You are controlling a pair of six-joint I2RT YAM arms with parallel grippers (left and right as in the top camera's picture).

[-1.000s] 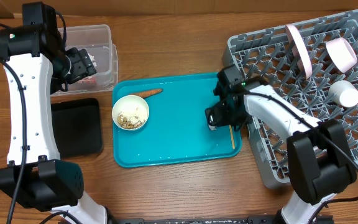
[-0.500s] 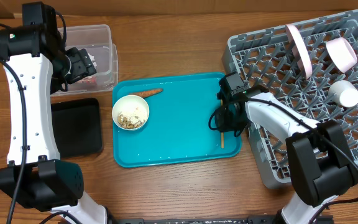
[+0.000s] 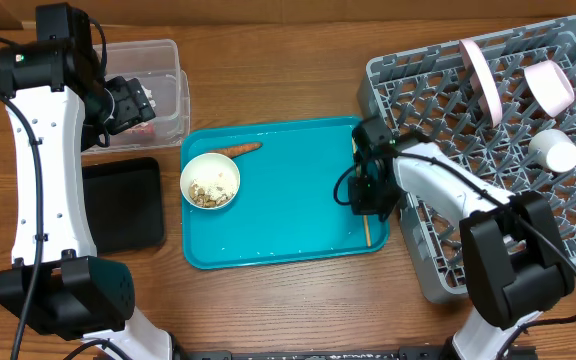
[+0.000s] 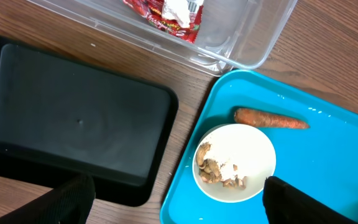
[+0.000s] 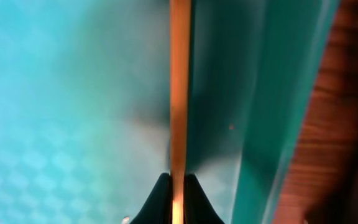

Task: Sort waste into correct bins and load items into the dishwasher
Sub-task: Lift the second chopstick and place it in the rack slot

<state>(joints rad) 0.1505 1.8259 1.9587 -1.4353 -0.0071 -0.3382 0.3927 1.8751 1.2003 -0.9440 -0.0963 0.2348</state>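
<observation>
The right gripper (image 3: 368,192) has snapped shut on a chopstick (image 5: 179,93) at the teal tray's (image 3: 278,225) right edge; only its wrist view shows the pinch. Far left, the left gripper (image 3: 130,100) hangs wide open over the clear tub (image 3: 163,55), and its wrist camera best shows the red wrapper (image 4: 166,12) inside. The bowl of scraps (image 3: 210,181) and the carrot (image 3: 238,150) lie on the tray.

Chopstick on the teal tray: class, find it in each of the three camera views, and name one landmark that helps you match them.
Overhead: the chopstick lies along the teal tray's right edge, reaching out below the right gripper.
Left wrist: just a bit of it, at the bottom right corner.
Right wrist: a vertical stick up the middle, pinched at the bottom.
Shared landmark: the teal tray, in all three views.
</observation>
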